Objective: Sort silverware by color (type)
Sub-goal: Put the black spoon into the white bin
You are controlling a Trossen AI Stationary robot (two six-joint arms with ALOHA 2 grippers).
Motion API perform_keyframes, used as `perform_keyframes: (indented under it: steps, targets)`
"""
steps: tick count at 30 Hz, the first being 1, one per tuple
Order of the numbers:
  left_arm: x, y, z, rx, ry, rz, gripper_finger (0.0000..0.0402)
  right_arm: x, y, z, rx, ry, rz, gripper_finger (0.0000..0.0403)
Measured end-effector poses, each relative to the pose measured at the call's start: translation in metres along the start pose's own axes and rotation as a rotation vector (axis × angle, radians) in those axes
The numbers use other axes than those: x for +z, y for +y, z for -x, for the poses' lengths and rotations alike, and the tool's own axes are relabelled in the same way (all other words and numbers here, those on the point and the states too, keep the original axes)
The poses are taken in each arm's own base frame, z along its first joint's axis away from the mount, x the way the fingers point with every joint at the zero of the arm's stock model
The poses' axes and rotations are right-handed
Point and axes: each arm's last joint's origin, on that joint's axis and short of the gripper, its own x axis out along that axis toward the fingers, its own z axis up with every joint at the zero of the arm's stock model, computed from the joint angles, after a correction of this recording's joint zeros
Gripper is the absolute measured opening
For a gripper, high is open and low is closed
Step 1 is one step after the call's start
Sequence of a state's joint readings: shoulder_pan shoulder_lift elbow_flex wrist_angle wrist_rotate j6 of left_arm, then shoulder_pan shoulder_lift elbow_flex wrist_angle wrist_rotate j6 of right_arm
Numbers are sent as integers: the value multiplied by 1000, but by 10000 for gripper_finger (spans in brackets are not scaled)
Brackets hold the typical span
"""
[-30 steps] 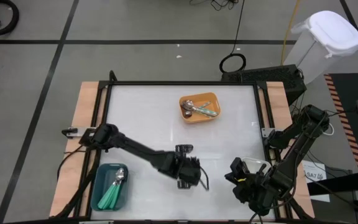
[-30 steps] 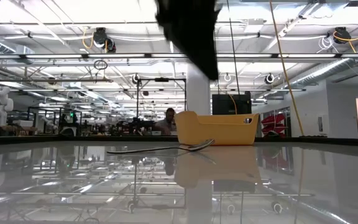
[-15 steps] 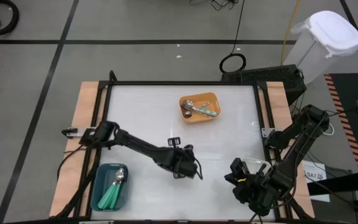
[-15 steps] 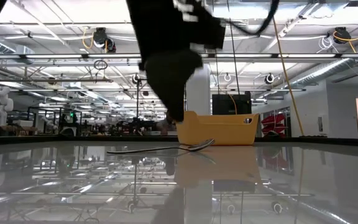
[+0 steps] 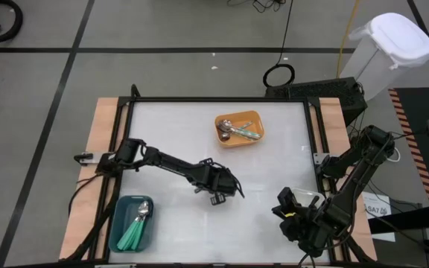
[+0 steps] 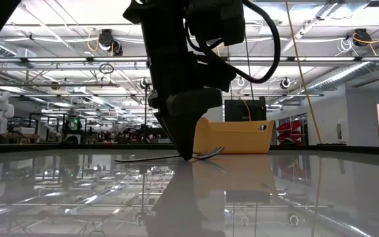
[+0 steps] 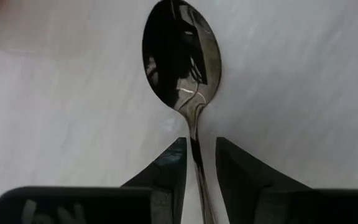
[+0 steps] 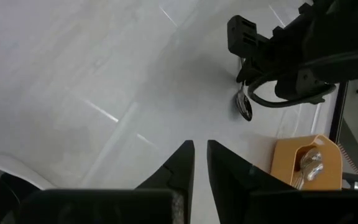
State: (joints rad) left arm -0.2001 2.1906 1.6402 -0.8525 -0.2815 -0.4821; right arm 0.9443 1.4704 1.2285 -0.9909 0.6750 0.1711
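Observation:
A shiny silver spoon (image 7: pixel 182 56) lies flat on the white table, bowl (image 8: pixel 245 106) pointing away from my left gripper; in the low view it shows as a thin line (image 6: pixel 147 158). My left gripper (image 7: pixel 201 149) is down at the table's middle (image 5: pixel 226 187), open, one finger on each side of the spoon's handle just behind the bowl. I cannot tell whether a finger touches the handle. My right gripper (image 8: pixel 200 149) waits shut by the table's near right corner (image 5: pixel 289 212).
An orange tray (image 5: pixel 239 129) with silver spoons stands toward the far edge (image 6: pixel 232 137). A teal tray (image 5: pixel 132 223) with teal-handled spoons sits at the near left corner. A white rim (image 8: pixel 5 165) shows under my right gripper. Bare table lies between them.
My left gripper has moved a little toward the far edge and come down to the table, its fingers ending on either side of the silver spoon's handle. The spoon has stayed where it was.

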Motion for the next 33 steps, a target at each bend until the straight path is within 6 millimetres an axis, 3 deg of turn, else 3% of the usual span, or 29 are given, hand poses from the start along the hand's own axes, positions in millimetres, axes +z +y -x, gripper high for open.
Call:
perform_keyframes:
  steps: [13, 23, 33]
  targets:
    - [8, 5, -2, -72, -15, 63, 88, 1, 0, 0, 1, -11, -7, 38]
    - [12, -2, -25, -114, -18, 84, 86, 2, 0, 0, -2, -15, -9, 38]
    - [14, -11, -15, -141, -3, -19, 8, 2, 0, 0, -6, -17, 3, 38]
